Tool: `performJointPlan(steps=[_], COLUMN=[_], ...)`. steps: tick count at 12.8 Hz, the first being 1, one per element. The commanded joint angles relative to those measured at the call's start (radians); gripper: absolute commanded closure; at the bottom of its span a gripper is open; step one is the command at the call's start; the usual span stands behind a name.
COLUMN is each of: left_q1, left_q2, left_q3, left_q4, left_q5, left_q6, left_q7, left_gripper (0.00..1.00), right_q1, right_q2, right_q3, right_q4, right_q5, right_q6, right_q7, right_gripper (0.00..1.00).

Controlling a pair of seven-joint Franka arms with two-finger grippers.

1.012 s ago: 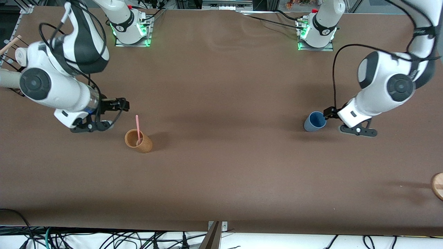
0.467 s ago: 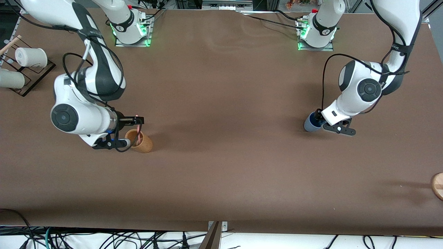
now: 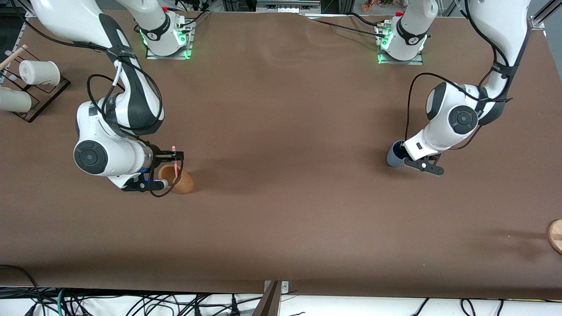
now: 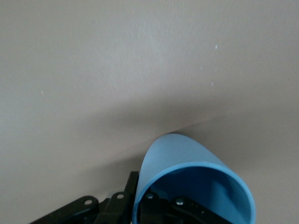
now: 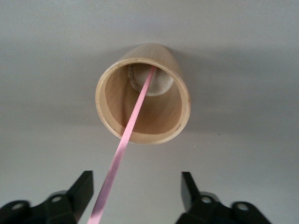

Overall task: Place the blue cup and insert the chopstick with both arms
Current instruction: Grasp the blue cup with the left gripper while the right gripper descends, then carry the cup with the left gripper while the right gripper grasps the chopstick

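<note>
The blue cup [image 3: 392,159] stands upright toward the left arm's end of the table. My left gripper [image 3: 401,150] is shut on its rim, one finger inside and one outside the wall. In the left wrist view the blue cup [image 4: 187,154] shows low in the frame at my left gripper [image 4: 141,186]. The pink chopstick [image 3: 175,161] leans in a tan cup [image 3: 182,183] toward the right arm's end. My right gripper [image 3: 174,154] is open around the stick's upper part. In the right wrist view the chopstick [image 5: 131,126] runs from the tan cup [image 5: 161,119] to between the fingers of my right gripper [image 5: 136,179], close to one of them.
Two white cups [image 3: 35,72] [image 3: 13,101] lie on a dark rack [image 3: 46,94] at the right arm's end. A round wooden piece [image 3: 555,236] shows at the left arm's end, nearer to the front camera.
Both arms came in and down. My right gripper moved from beside the tan cup to around the chopstick. My left gripper moved onto the blue cup's rim and shut on it.
</note>
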Motion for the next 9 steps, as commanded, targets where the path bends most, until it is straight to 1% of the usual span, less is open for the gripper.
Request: performJointPlan(steps=[1, 2, 3, 4, 5, 6, 7, 8, 9], left_q1=[0.000, 0.000, -0.003, -0.011, -0.014, -0.016, -0.017, -0.019, -0.039], left_q2=[-0.023, -0.032, -0.031, -0.023, -0.020, -0.014, 0.005, 0.032, 0.075], left_q3=[-0.048, -0.089, -0.114, -0.166, -0.216, -0.265, -0.328, -0.385, -0.425], left_q4=[0.067, 0.123, 0.177, 0.231, 0.254, 0.254, 0.254, 0.262, 0.292], left_q5=[0.006, 0.004, 0.004, 0.004, 0.004, 0.003, 0.003, 0.004, 0.006], left_q6=[-0.084, -0.183, -0.286, -0.352, -0.379, -0.379, -0.377, -0.370, -0.370], left_q7=[0.003, -0.035, -0.110, -0.199, -0.291, -0.401, -0.513, -0.616, -0.698], left_gripper=[1.00, 1.00, 1.00, 1.00, 1.00, 1.00, 1.00, 1.00, 1.00], right_q1=[0.017, 0.019, 0.026, 0.026, 0.026, 0.026, 0.026, 0.028, 0.028], right_q2=[0.031, 0.041, 0.045, 0.050, 0.050, 0.050, 0.050, 0.050, 0.050], right_q3=[-0.010, -0.012, -0.012, -0.012, -0.012, -0.012, -0.012, -0.012, -0.012], right_q4=[0.030, 0.032, 0.034, 0.035, 0.034, 0.034, 0.035, 0.035, 0.035], right_q5=[0.016, 0.016, 0.016, 0.016, 0.016, 0.016, 0.016, 0.014, 0.013], right_q6=[0.018, 0.043, 0.046, 0.054, 0.057, 0.057, 0.057, 0.057, 0.055], right_q7=[0.013, 0.013, 0.013, 0.013, 0.013, 0.013, 0.013, 0.013, 0.013], right_gripper=[0.19, 0.19, 0.19, 0.20, 0.24, 0.28, 0.34, 0.38, 0.44])
